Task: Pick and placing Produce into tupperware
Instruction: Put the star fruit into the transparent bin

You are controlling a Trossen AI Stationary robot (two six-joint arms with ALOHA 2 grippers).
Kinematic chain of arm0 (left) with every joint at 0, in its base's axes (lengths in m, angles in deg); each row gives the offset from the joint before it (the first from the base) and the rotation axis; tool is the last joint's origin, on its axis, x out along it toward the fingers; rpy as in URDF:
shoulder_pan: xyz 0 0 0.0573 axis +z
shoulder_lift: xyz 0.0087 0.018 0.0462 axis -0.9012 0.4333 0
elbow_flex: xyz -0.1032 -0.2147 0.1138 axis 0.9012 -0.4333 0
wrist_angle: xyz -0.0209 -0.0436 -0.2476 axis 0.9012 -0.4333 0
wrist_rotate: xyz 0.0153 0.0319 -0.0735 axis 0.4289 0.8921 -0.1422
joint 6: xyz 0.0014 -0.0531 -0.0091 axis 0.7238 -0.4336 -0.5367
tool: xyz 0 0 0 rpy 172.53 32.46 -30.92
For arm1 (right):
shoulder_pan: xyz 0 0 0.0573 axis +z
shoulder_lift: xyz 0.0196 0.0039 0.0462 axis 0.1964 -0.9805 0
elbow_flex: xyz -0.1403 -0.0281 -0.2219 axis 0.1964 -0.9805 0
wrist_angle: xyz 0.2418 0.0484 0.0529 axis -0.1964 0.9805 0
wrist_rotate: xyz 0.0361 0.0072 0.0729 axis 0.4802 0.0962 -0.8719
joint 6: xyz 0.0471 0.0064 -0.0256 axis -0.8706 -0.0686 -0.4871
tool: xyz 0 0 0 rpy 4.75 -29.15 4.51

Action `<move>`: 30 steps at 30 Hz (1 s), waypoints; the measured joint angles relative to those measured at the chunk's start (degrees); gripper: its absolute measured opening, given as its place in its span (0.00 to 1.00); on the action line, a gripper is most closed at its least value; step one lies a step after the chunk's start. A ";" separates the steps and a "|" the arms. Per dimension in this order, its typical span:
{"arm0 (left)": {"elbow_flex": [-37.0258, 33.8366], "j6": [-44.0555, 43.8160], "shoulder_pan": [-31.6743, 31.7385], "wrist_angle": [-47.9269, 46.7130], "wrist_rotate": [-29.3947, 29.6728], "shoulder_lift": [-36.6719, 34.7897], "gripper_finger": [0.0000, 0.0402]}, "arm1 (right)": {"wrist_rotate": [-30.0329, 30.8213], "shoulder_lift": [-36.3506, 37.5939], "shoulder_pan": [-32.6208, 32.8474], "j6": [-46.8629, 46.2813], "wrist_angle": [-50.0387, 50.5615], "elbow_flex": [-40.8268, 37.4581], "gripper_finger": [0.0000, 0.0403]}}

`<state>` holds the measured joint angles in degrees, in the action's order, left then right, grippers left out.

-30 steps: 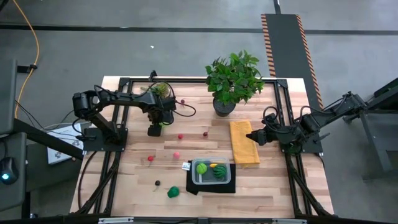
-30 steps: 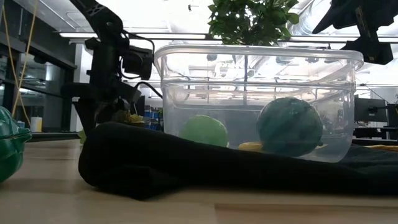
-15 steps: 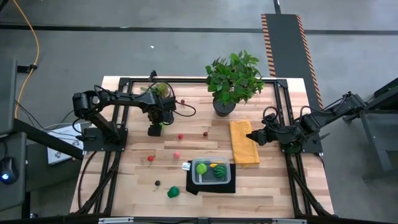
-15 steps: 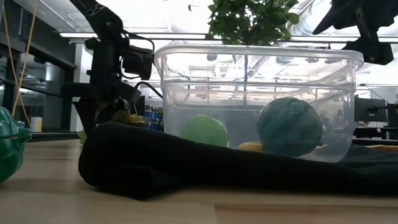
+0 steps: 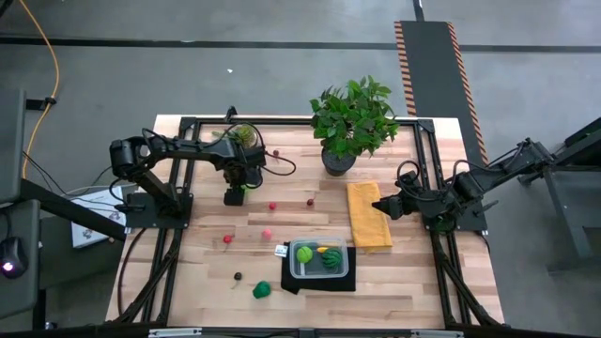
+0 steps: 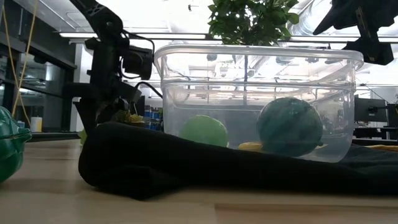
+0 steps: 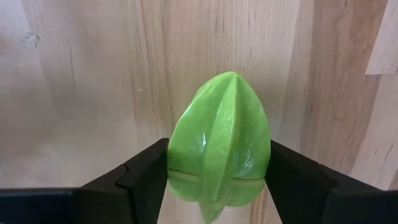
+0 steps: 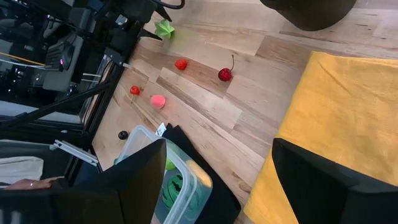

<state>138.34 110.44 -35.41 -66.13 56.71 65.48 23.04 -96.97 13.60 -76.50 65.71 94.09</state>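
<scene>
The wooden table (image 5: 188, 282) carries a large potted plant (image 5: 354, 120) at its far edge and a yellow cloth (image 5: 367, 214) right of centre. Near the front edge a black mat (image 5: 319, 280) bears the tupperware (image 5: 319, 258), a clear tub already holding a pale green ball (image 6: 204, 131), a dark green ball (image 6: 290, 127) and a yellow piece (image 5: 322, 250). The left gripper (image 5: 235, 194) is at the far left, its fingers (image 7: 146, 177) closed against both sides of a ridged green fruit (image 7: 219, 140) (low over the wood). The right gripper (image 5: 380, 206) hangs over the cloth, jaws spread, holding nothing. Loose on the boards lie a green vegetable (image 5: 262, 290), a strawberry (image 5: 272, 206), a cherry (image 5: 310, 200), a pink piece (image 5: 267, 234), a red piece (image 5: 227, 239) and a dark berry (image 5: 238, 276).
</scene>
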 joint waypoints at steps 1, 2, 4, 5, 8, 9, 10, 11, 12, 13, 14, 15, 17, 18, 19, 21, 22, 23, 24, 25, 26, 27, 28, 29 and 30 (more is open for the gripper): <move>0.00 0.00 0.00 0.00 -0.02 0.00 0.58 | 0.00 -0.01 0.00 0.00 0.00 0.00 0.70; 0.00 0.00 0.00 0.00 -0.01 0.00 0.58 | 0.00 0.01 0.00 0.00 0.00 0.00 0.70; 0.00 -0.01 0.00 0.04 0.00 0.00 0.57 | 0.00 0.01 0.00 0.00 0.00 0.00 0.70; 0.00 -0.02 0.00 0.02 0.00 0.00 0.56 | 0.00 0.00 0.00 0.01 0.00 0.00 0.70; 0.00 -0.04 0.00 0.00 0.00 0.00 0.54 | -0.02 0.01 0.00 0.42 0.00 0.00 0.70; 0.00 -0.20 0.00 0.00 0.00 0.00 0.54 | -0.02 0.01 0.00 0.42 0.00 0.00 0.70; 0.00 -0.35 0.00 0.00 -0.01 0.00 0.54 | -0.02 0.01 0.00 0.42 0.00 0.00 0.70; 0.00 -0.49 0.00 0.00 -0.01 0.00 0.56 | -0.02 0.01 0.00 0.43 0.00 0.00 0.70; 0.00 -0.50 0.00 -0.01 0.00 0.00 0.57 | -0.02 0.01 0.00 0.42 0.00 0.00 0.70; 0.00 -0.50 0.00 -0.01 0.00 0.00 0.59 | -0.02 0.01 0.00 0.42 0.00 0.00 0.70; 0.00 -0.50 0.00 0.00 0.00 0.00 0.60 | -0.02 0.01 0.00 0.42 0.00 0.00 0.70; 0.00 -0.50 0.00 -0.02 0.00 0.00 0.62 | -0.02 0.00 0.00 0.44 0.00 0.00 0.70; 0.00 -0.50 0.00 -0.02 0.00 0.00 0.63 | -0.02 0.00 0.00 0.44 0.00 0.00 0.70; 0.00 -0.49 0.00 -0.02 0.00 0.00 0.64 | -0.02 0.01 0.00 0.44 0.00 0.00 0.70; 0.00 -0.48 0.00 -0.02 0.00 0.00 0.64 | -0.02 0.01 0.00 0.44 0.00 0.00 0.70; 0.00 -0.48 0.00 -0.04 0.00 0.00 0.63 | -0.02 0.01 0.00 0.44 0.00 0.00 0.70; 0.00 -0.48 0.00 -0.04 0.00 0.00 0.63 | -0.02 0.01 0.00 0.44 -0.01 0.00 0.70; 0.00 -0.48 0.00 -0.06 0.00 0.00 0.62 | -0.02 -0.01 0.00 0.44 -0.02 0.00 0.70; 0.00 -0.48 0.00 -0.05 0.00 0.00 0.61 | -0.02 0.00 0.00 0.44 -0.01 0.00 0.70; -0.02 -0.48 0.00 -0.06 0.00 0.00 0.61 | -0.02 -0.02 0.00 0.44 -0.02 0.00 0.70; 0.00 -0.48 0.00 -0.09 0.00 0.00 0.60 | -0.02 0.00 0.00 0.44 -0.01 0.00 0.70; -0.02 -0.48 0.00 -0.09 0.00 0.00 0.59 | -0.02 0.01 0.00 0.44 -0.02 0.00 0.70; -0.01 -0.48 0.00 -0.10 0.00 0.00 0.59 | -0.02 0.01 0.00 0.44 -0.02 0.00 0.70; 0.00 -0.48 0.00 -0.11 0.00 0.00 0.59 | -0.02 0.01 0.00 0.44 -0.02 0.00 0.70; -0.01 -0.48 0.00 -0.11 0.00 0.00 0.59 | -0.02 -0.01 0.00 0.44 -0.02 0.00 0.70</move>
<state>138.33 109.96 -35.41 -66.24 56.72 65.48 23.02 -96.99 13.60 -76.05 65.69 94.09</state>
